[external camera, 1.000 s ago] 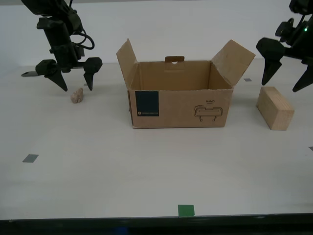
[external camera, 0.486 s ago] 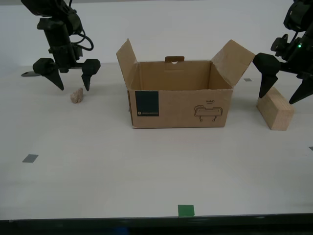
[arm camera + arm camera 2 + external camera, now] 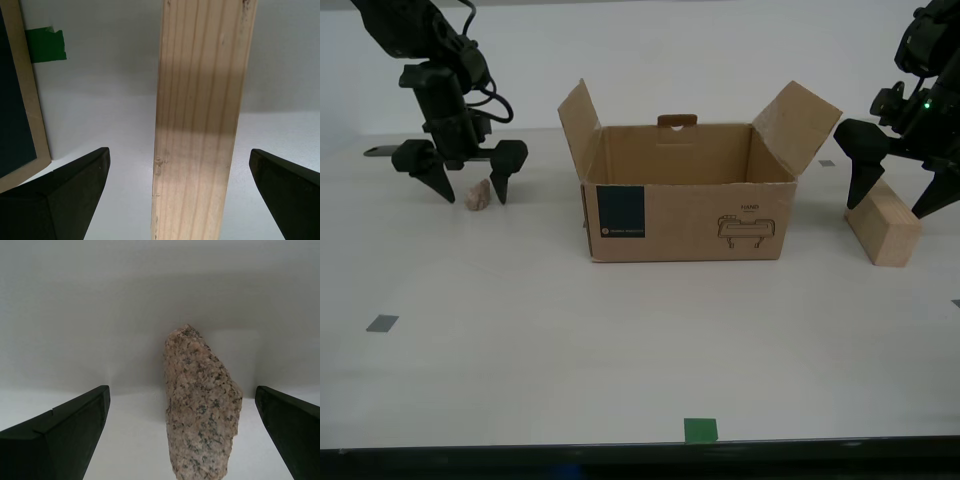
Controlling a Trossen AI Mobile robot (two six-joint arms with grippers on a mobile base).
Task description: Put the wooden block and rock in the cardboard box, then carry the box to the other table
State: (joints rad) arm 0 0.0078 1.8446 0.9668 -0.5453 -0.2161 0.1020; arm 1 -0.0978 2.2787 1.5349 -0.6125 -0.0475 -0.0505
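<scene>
The cardboard box [image 3: 685, 215] stands open in the middle of the table, flaps up, navy label facing the camera. At the exterior view's left, the small pinkish rock [image 3: 477, 196] lies on the table, and my second gripper [image 3: 475, 194] is open with a finger on either side of it. The second wrist view shows the rock [image 3: 202, 405] between the spread fingers, untouched. At the exterior view's right, the wooden block [image 3: 890, 235] lies flat. My first gripper [image 3: 886, 208] is open and straddles its far end. In the first wrist view the block [image 3: 200, 120] runs between the fingers with gaps on both sides.
A green tape square [image 3: 700, 430] marks the table's front edge and a grey one [image 3: 382, 323] lies at the exterior view's left. Another grey mark [image 3: 827, 163] sits behind the box's flap. Green tape [image 3: 46, 45] and a dark, tan-edged panel [image 3: 15, 100] show in the first wrist view.
Both grippers have come down. The second gripper dropped from above the rock to straddle it, and the first gripper lowered over the wooden block. Box, rock and block have not moved.
</scene>
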